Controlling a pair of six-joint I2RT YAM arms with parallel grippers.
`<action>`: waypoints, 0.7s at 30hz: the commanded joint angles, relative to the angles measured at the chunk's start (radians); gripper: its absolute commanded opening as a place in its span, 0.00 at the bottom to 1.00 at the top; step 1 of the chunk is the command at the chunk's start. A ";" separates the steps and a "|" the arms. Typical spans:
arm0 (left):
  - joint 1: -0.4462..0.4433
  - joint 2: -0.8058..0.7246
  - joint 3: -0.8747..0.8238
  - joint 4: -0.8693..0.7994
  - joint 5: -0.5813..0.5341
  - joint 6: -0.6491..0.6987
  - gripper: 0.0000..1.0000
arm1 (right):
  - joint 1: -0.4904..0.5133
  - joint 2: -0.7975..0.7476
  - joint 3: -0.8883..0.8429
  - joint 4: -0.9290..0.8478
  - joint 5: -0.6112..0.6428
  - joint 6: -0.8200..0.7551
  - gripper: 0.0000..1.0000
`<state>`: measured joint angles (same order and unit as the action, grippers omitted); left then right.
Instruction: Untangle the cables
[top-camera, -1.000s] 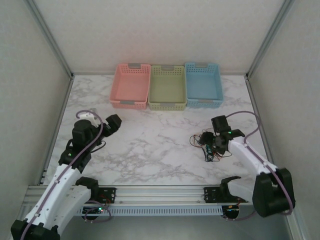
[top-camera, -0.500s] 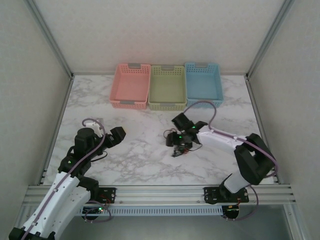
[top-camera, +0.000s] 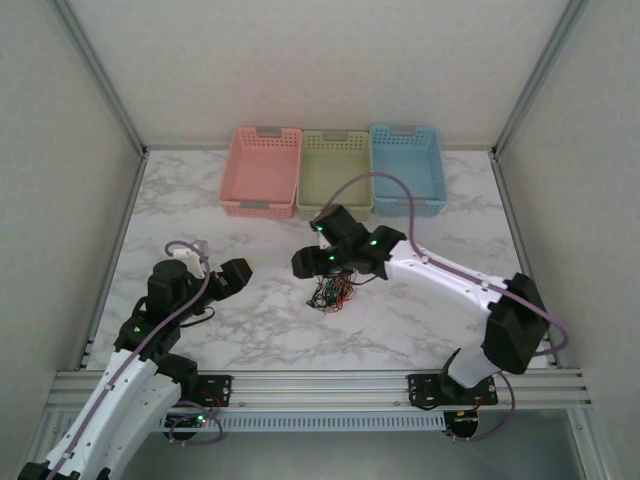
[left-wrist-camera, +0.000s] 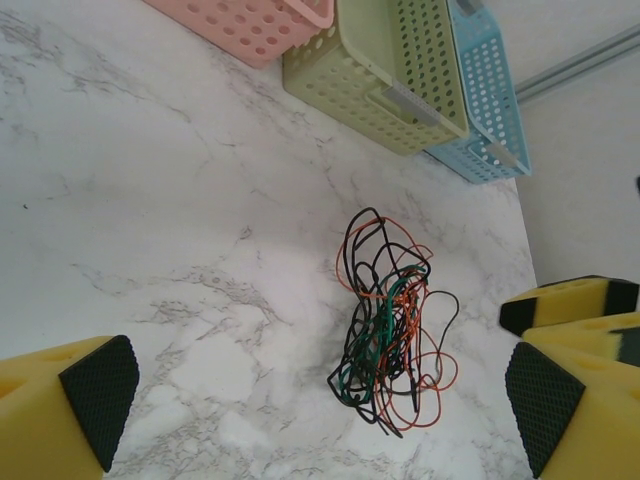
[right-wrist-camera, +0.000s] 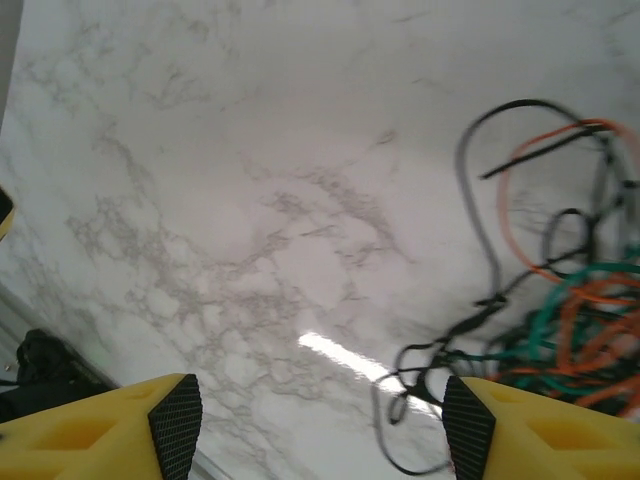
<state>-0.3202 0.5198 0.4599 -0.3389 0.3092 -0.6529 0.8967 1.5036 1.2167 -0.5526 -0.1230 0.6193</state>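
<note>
On the marble table (top-camera: 250, 335), seen from above, the cables (top-camera: 334, 292) lie in one knot mid-table, just beside the right gripper (top-camera: 308, 264). The left gripper (top-camera: 238, 272) sits well apart. In the left wrist view, the left gripper (left-wrist-camera: 320, 405) gapes wide and empty, with the cables (left-wrist-camera: 385, 330) ahead of it. In the right wrist view, the right gripper (right-wrist-camera: 320, 430) stands spread with nothing between its pads, and the cables (right-wrist-camera: 570, 320) lie beside one pad.

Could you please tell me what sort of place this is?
Probably an enclosed test cell in a robot lab: a marble-patterned table walled by plain white panels, two robot arms mounted at its near edge, and pastel baskets at the back.
</note>
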 joint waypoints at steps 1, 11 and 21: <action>-0.020 0.018 0.021 -0.013 0.028 -0.017 0.96 | -0.050 -0.068 -0.089 -0.064 0.045 -0.036 0.67; -0.192 0.224 0.069 0.069 -0.042 -0.033 0.94 | -0.192 -0.052 -0.337 0.085 0.044 0.001 0.66; -0.303 0.389 0.094 0.134 -0.135 -0.034 0.93 | -0.103 0.125 -0.265 0.283 -0.204 -0.029 0.58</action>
<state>-0.6155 0.8936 0.5301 -0.2276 0.2245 -0.6788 0.7826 1.5955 0.9024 -0.3679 -0.2180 0.6067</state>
